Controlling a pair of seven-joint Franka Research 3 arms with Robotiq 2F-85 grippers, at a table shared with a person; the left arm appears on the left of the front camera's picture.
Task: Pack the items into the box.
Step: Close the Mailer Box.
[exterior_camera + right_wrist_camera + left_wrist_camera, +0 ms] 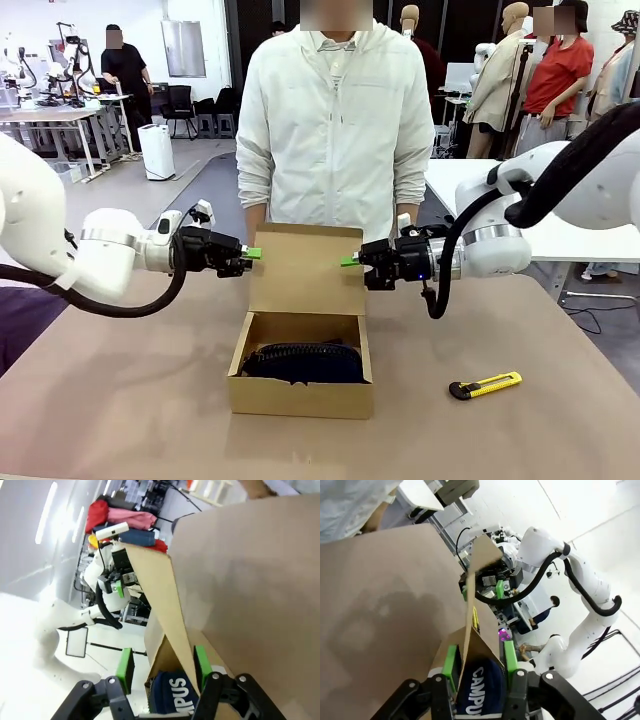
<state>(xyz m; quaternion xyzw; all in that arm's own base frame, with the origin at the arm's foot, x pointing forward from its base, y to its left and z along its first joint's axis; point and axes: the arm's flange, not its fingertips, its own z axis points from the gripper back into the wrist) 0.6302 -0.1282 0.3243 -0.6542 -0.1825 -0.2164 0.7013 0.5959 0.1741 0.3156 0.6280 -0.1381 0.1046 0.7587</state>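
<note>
The brown cardboard box stands mid-table with its hinged lid raised upright. Inside lies the dark navy soft bundle with its black ribbed edge; white print on it shows in the wrist views. My left gripper is at the lid's left edge. In the left wrist view the lid's thin edge runs between the green pads of my left gripper, close to the left one. My right gripper straddles the lid's right edge, and in its own view my right gripper has one pad standing off the card.
A yellow-and-black utility knife lies on the table right of the box. A person in a pale jacket stands at the far side just behind the lid. Bare tabletop lies on both sides of the box.
</note>
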